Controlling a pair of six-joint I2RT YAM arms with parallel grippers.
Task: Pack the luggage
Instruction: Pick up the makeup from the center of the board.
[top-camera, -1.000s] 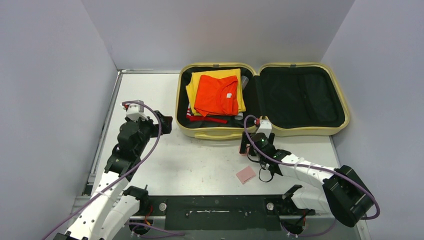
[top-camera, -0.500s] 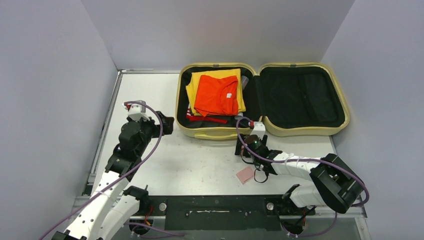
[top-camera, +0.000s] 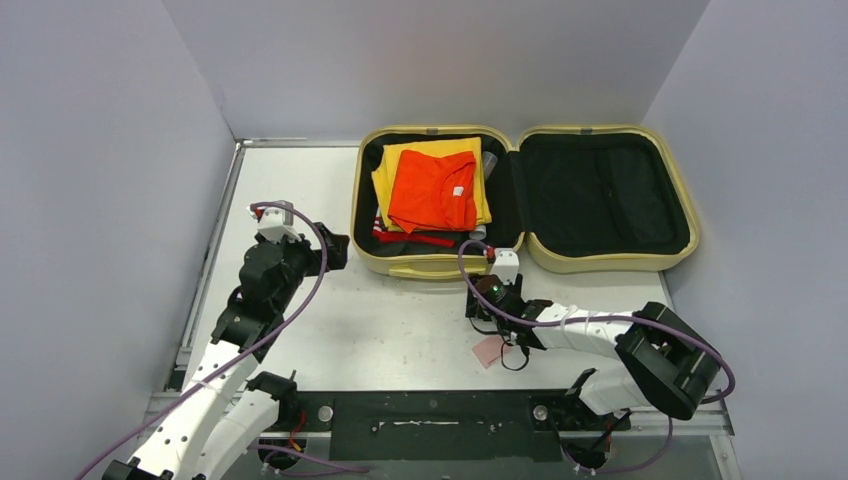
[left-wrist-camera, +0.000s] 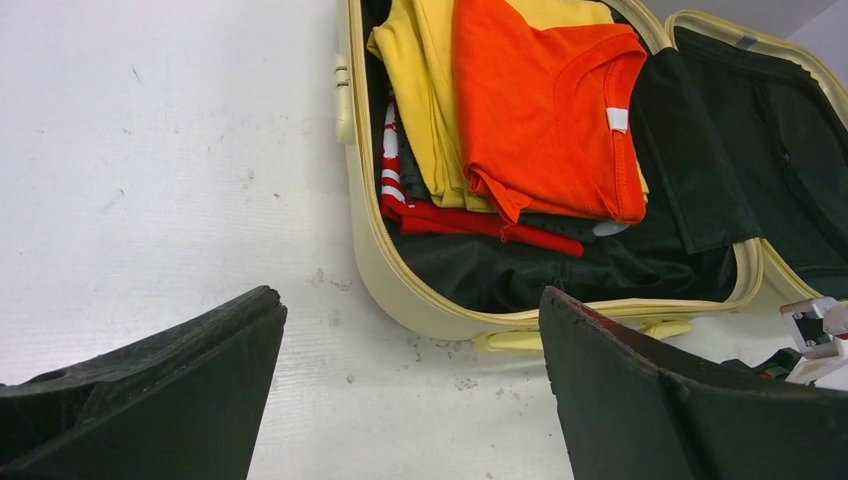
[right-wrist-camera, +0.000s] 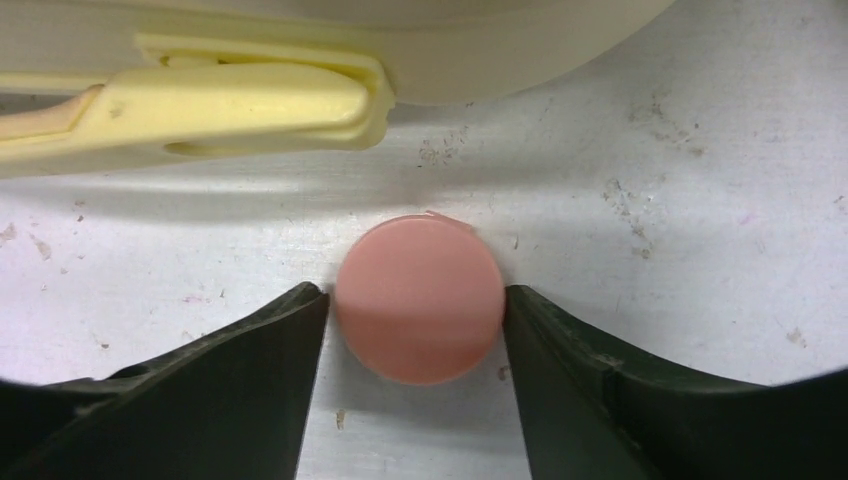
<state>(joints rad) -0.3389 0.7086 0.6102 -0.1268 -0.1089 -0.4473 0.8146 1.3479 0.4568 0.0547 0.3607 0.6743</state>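
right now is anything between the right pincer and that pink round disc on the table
Nothing visible: the pink disc lies on the table between the fingers of the right pincer, near the luggage handle.

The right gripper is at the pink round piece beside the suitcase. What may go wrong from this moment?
1. The pink disc lies flat on the table, and the right gripper has its fingers close at the disc's curved sides. A squeeze may make it slip out.
2. The yellow handle of the luggage sits just beyond the disc, so a forward lift may bump it.
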